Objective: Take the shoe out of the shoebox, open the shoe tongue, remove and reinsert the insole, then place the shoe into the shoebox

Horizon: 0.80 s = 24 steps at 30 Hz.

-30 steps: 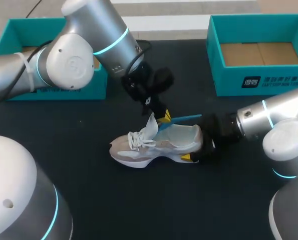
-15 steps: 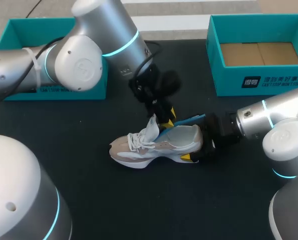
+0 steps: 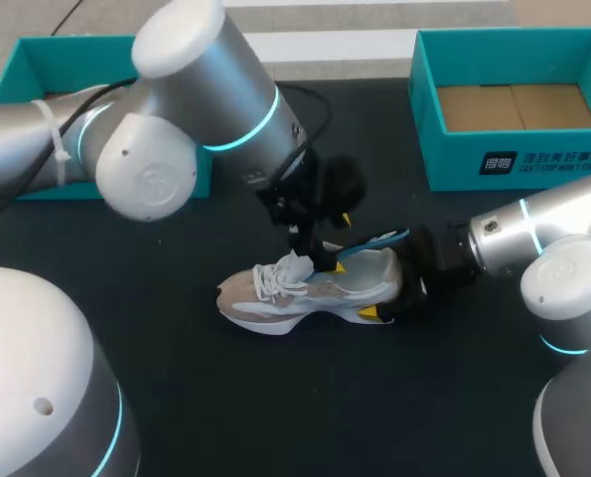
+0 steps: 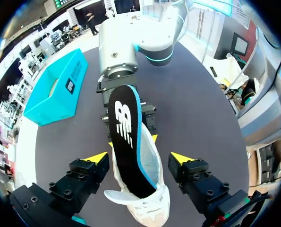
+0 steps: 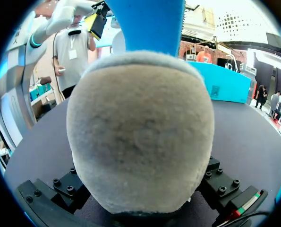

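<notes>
Midway across the dark table (image 3: pixel 275 397) a pale shoe (image 3: pixel 295 290) stands on its sole, toe pointing to the left arm's side and heel to the right arm's. At the shoe's heel the right gripper (image 3: pixel 384 286) clasps it from both sides; in the right wrist view the fuzzy heel fills the space between its fingers. Above the shoe's opening hangs the left gripper (image 4: pixel 139 157), its yellow-tipped fingers (image 4: pixel 97 157) spread wide on either side of the shoe and gripping nothing. A black insole (image 4: pixel 128 137) with a blue edge lies partly inside the shoe, its rear end sticking up out past the heel. Behind the shoe, well apart from it, stand two teal boxes: one (image 3: pixel 67 50) on the left arm's side, the other (image 3: pixel 514 164) on the right arm's side, open with a cardboard floor.
</notes>
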{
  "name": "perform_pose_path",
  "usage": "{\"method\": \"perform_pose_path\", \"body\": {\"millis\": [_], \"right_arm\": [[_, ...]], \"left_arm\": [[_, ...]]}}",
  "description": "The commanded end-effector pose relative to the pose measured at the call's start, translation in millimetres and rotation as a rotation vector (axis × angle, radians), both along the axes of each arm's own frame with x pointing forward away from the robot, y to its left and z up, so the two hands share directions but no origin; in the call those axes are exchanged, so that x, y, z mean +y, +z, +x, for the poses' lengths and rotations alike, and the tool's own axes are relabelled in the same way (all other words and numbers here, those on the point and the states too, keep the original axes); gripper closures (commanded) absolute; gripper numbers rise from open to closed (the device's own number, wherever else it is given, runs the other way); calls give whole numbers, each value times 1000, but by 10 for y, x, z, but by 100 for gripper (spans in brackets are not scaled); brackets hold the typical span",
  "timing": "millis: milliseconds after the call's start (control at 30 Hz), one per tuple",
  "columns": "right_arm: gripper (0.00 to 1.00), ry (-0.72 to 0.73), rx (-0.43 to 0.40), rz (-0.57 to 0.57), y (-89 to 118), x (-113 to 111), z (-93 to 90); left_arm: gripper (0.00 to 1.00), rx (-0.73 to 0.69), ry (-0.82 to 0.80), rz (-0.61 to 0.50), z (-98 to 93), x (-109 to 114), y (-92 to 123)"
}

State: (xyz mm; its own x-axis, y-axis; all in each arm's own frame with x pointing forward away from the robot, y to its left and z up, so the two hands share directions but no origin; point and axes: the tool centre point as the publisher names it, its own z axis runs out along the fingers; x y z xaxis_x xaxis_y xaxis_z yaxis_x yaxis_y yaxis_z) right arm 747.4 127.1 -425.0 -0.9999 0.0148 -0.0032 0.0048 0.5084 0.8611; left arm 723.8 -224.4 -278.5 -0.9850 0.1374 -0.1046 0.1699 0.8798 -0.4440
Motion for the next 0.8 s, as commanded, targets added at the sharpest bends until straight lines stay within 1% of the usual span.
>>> {"method": "perform_pose_path", "body": {"millis": [33,200,300,400,433,567,600,700,800], "right_arm": [[100,-1,0,-4,-29,15,-9],[100,-1,0,-4,-29,15,-9],[100,-1,0,-4,-29,15,-9],[100,-1,0,-4,-29,15,-9],[100,-1,0,-4,-29,15,-9],[100,-1,0,-4,-29,15,-9],[100,-1,0,-4,-29,15,-9],[100,-1,0,-4,-29,15,-9],[100,-1,0,-4,-29,15,-9]], "left_arm": [[16,-27,11,-14,-45,60,69],[16,-69,33,-22,-4,40,109],[12,-112,70,-30,53,23,91],[11,-140,109,-46,89,10,83],[8,-155,128,-54,93,1,76],[3,-154,162,-74,74,-53,2],[4,-142,178,-90,68,-70,-20],[4,-175,226,-108,67,-111,-78],[5,-194,257,-118,110,-154,-144]]}}
